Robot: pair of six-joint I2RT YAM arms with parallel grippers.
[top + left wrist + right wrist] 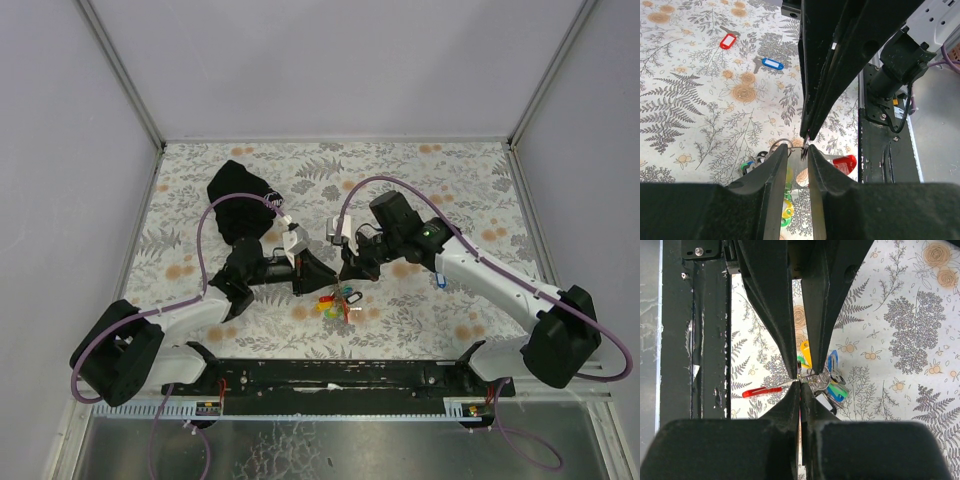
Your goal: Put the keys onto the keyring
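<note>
Arms: two, both mine, the left arm (190,315) and the right arm (490,275).
Fingers: four black ones, a pair of left fingers (771,190) and a pair of right fingers (787,412).
Black cloth pouch (238,195): one.
Loose tiny keys on the fern-patterned desk (450,190): two, one red-tagged key (728,41) and one blue-tagged key (772,63).
Bunch of coloured-tagged keys (338,300): one; the tags overlap too much for me to count.
Thin metal keyring (781,144): one.

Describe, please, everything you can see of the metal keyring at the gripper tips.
The keyring is a thin silver metal loop, only partly visible, well above the floral table cover. A bunch of keys with green, yellow and blue tags crowds against it. The right gripper, shut, meets its edge; the left gripper stands slightly open beside it. Whether either actually holds the ring is unclear.
</note>
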